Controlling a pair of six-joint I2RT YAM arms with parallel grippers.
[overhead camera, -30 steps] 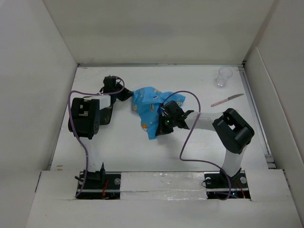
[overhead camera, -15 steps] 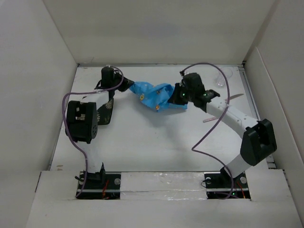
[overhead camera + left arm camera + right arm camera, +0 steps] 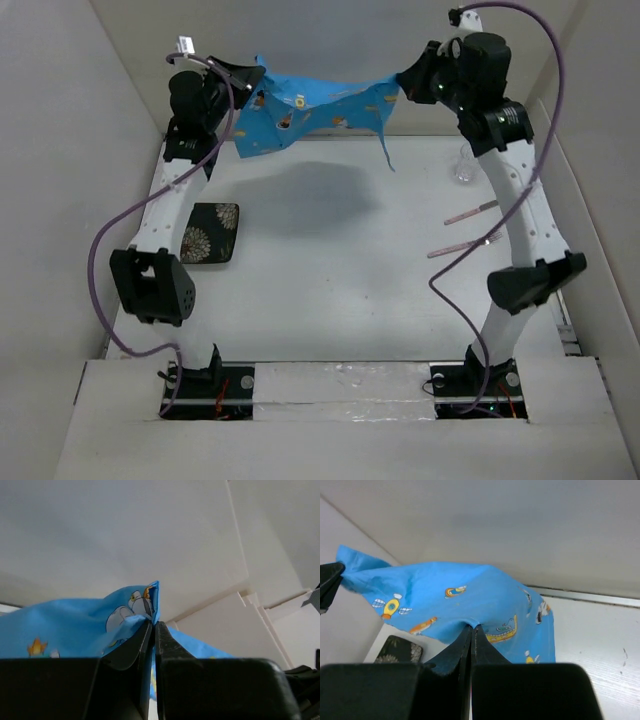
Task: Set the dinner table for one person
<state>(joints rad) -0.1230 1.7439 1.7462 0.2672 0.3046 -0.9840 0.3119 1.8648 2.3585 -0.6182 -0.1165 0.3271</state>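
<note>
Overhead, blue cloth mat (image 3: pixel 310 112) clamped by left gripper (image 3: pixel 153 625) and right gripper (image 3: pixel 471 628), glass (image 3: pixel 462 172) seemingly half-hidden

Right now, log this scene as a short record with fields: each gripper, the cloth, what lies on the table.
left gripper: shut on the blue cloth, one end
right gripper: shut on its other end
blue cloth: stretched between them, above the far side of the table
on table, left: dark floral piece
on table, right: clear glass; two slim pinkish utensils
</note>
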